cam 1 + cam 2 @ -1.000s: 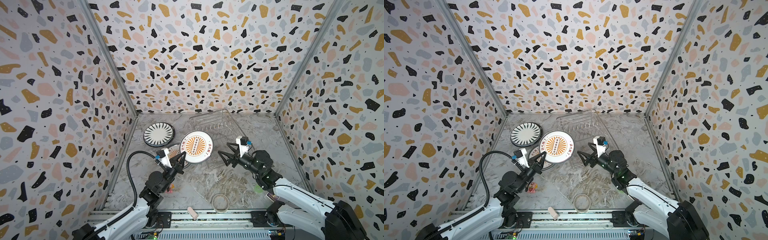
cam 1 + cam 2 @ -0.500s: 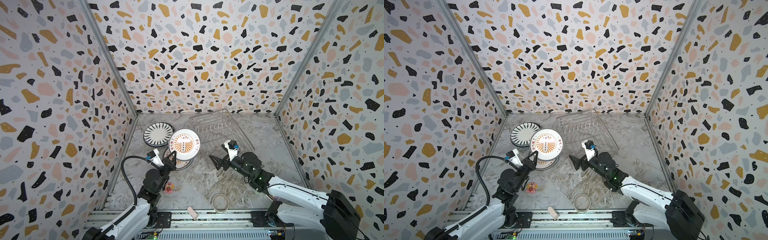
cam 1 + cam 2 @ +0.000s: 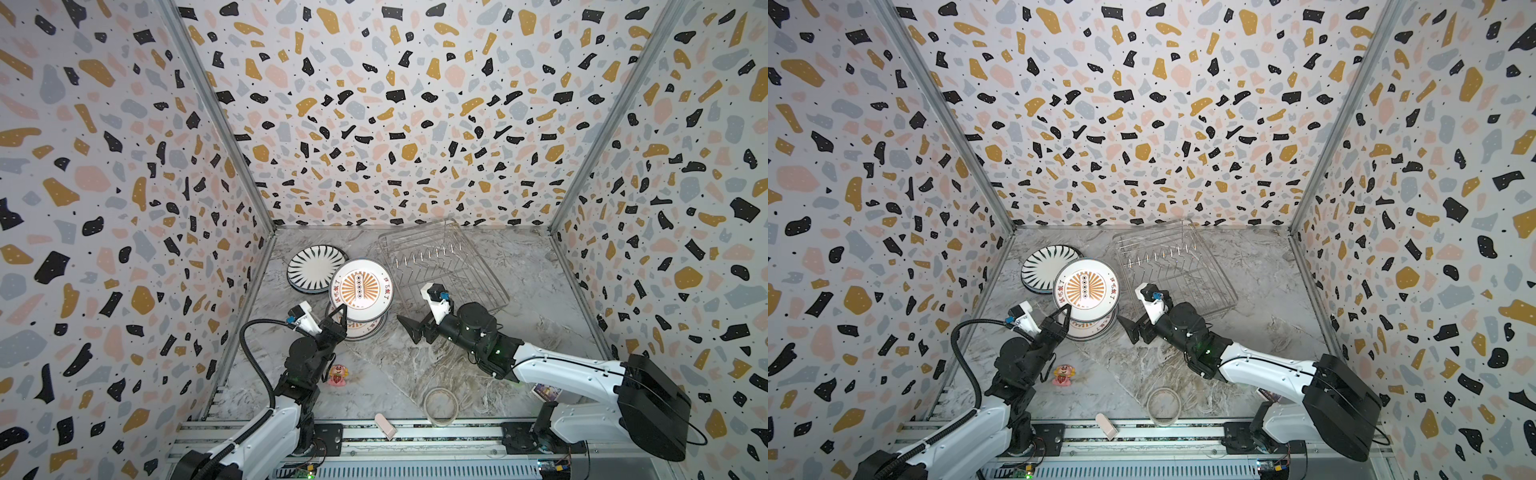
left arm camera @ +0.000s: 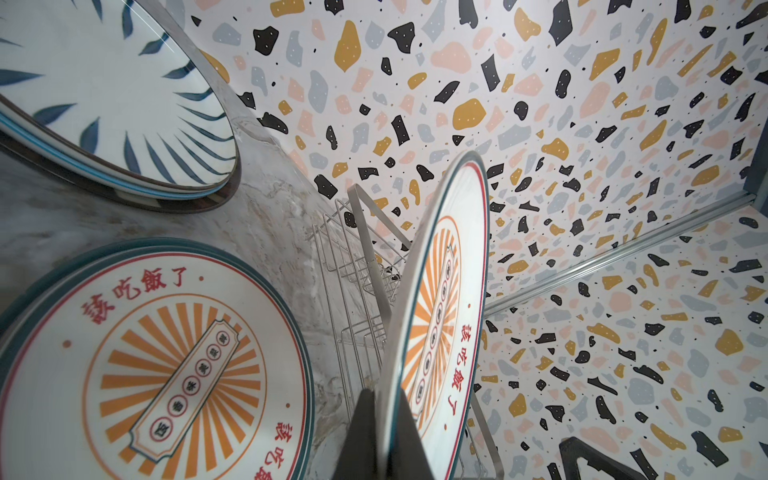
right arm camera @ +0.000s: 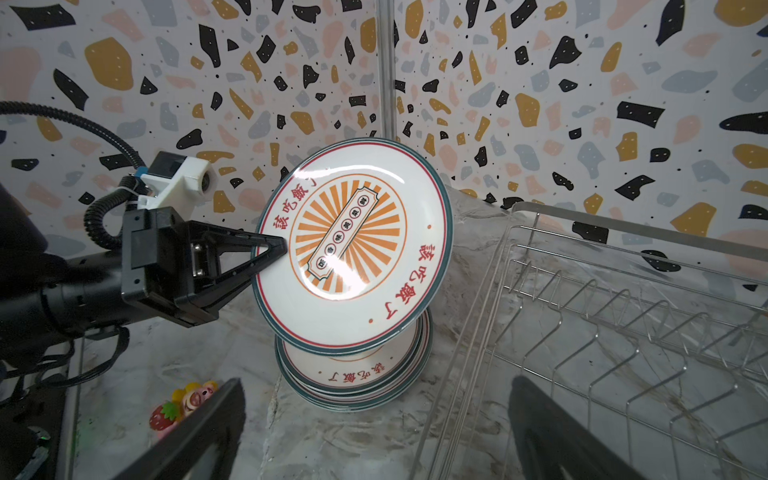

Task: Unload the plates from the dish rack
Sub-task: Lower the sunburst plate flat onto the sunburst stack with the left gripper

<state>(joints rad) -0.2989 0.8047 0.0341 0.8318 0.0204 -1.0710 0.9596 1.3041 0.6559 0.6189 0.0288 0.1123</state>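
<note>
Bent left arm reaches forward, left gripper pinched tight on the rim of a tilted plate. The right arm stretches low toward centre, right gripper jaws wide apart, empty.

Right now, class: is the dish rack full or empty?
Empty: the dish rack shows only bare wires and prongs in both top views; no plate stands in it.

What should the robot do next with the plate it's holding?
Probably lower the plate flat onto the stack and let go. The left gripper pinches its rim, and it hangs tilted over that stack of matching plates. The rack looks empty, so this seems to be the last one.
</note>
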